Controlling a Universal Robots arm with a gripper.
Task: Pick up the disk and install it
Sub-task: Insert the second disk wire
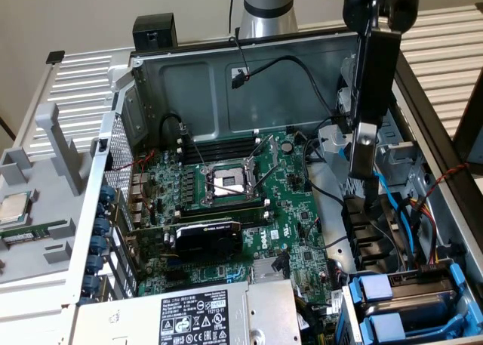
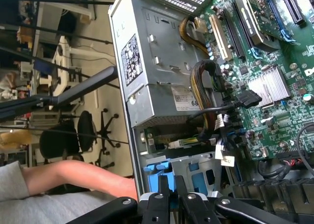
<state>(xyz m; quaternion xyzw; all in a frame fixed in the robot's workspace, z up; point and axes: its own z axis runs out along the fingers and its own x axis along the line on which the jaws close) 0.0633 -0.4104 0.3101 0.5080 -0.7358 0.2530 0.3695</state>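
The closed tool hangs empty above the open computer case (image 1: pixel 196 66), over the bay side beside the motherboard (image 1: pixel 249 201). Below it, near the case's corner, two blue-carrier drives (image 1: pixel 400 307) sit in their cage; a person's arm (image 2: pixel 73 177) rests outside the case wall

A white ribbed tabletop (image 1: pixel 83 73) is seen carrying an open computer case (image 1: pixel 249 66), laid on its side with the motherboard exposed. On the exterior view's left, a grey tray (image 1: pixel 30 232) is set on the tabletop beside the case, with a small square CPU chip (image 1: pixel 15 207) resting in it.
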